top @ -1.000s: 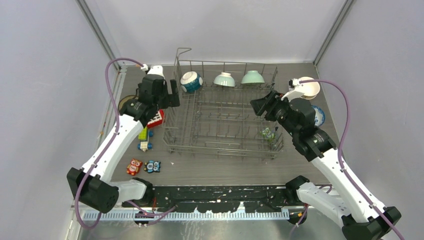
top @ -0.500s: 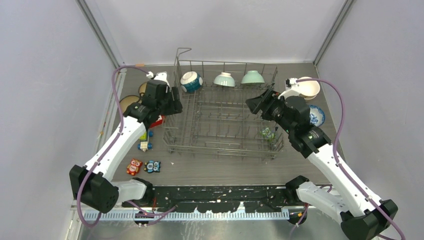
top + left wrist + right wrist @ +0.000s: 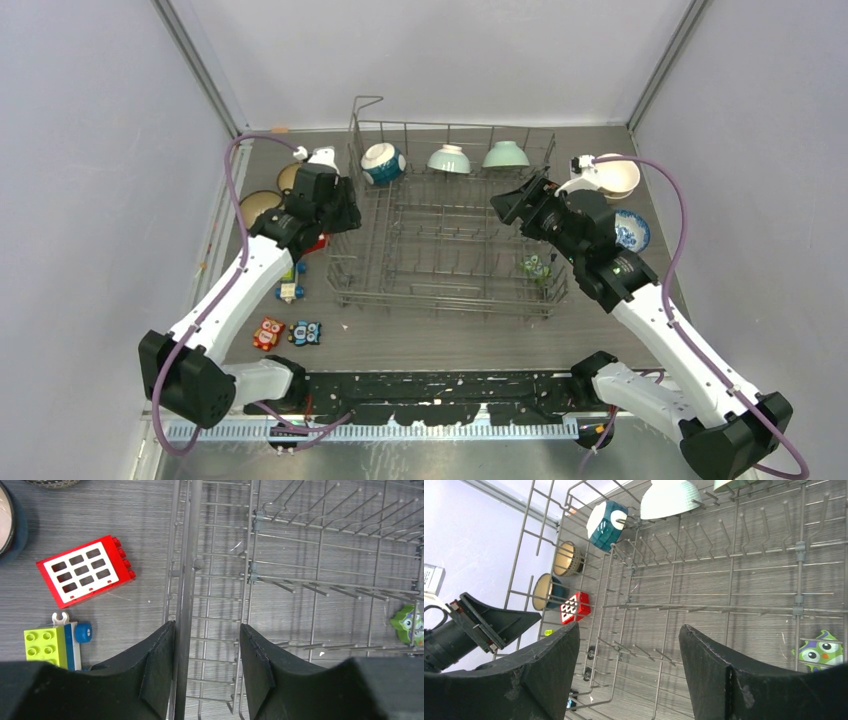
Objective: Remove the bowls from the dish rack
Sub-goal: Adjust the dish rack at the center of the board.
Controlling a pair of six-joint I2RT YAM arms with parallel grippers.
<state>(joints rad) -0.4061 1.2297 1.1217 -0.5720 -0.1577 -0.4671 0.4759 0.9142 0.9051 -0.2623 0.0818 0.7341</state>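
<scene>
- Room: plain pale grey walls on three sides, metal posts in the two far corners.
- Table (image 3: pixel 450 335): dark grey wood-grain top, scuffed black strip along the near edge.
- Dish rack (image 3: pixel 440 250): grey wire, mid-table, raised loop at its far-left corner, most tine rows bare.
- Left gripper (image 3: pixel 207 665): at the rack's left edge, jaws partly apart and straddling the rim wire, left finger just beside the wire, clear gap on the other side, not clamped.
- Right gripper (image 3: pixel 629 665): above the rack's right half, jaws wide apart, nothing between them.
- Bowls in the rack's far row: teal-and-white bowl (image 3: pixel 383 163), pale bowl (image 3: pixel 449 158), mint bowl (image 3: pixel 505 154), all tipped on the tines.
- Bowls on the table: cream bowl (image 3: pixel 620 175) and blue-patterned bowl (image 3: pixel 634 230) right of the rack; two tan bowls (image 3: pixel 258 205) left of it.
- Red window block (image 3: pixel 85 570), lime block (image 3: pixel 45 645): left of the rack.
- Green owl toy (image 3: pixel 819 650): under the rack's right end.
- White tag (image 3: pixel 431 579): on the left wrist, print too small to read.
</scene>
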